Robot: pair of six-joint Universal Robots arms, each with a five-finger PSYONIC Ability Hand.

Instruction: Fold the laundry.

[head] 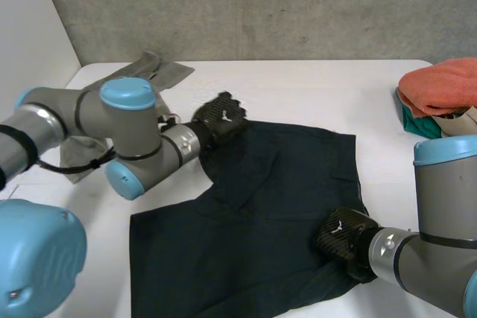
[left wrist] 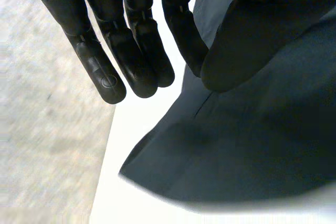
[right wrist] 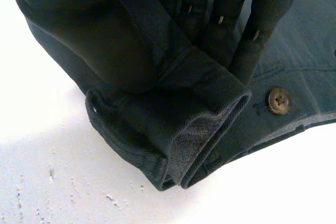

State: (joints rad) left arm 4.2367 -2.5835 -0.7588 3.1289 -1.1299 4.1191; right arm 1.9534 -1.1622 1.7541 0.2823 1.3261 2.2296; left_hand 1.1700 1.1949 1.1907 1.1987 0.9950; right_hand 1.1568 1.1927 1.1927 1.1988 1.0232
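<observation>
A dark garment (head: 261, 206) with a buttoned waistband lies spread on the white table (head: 298, 87). My left hand (head: 220, 117) is at its far left corner. In the left wrist view its straight fingers (left wrist: 136, 51) and thumb pinch the cloth's edge (left wrist: 252, 145). My right hand (head: 341, 234) is at the near right edge. There, in the right wrist view, the fingers (right wrist: 226, 9) and thumb clamp a rolled fold of the waistband (right wrist: 199, 129), just beside a brown button (right wrist: 278, 100).
A grey cloth (head: 160, 72) lies crumpled at the table's back left, partly behind my left arm. An orange towel (head: 443, 83) sits atop a teal cloth (head: 417, 124) at the right edge. A concrete wall stands behind the table.
</observation>
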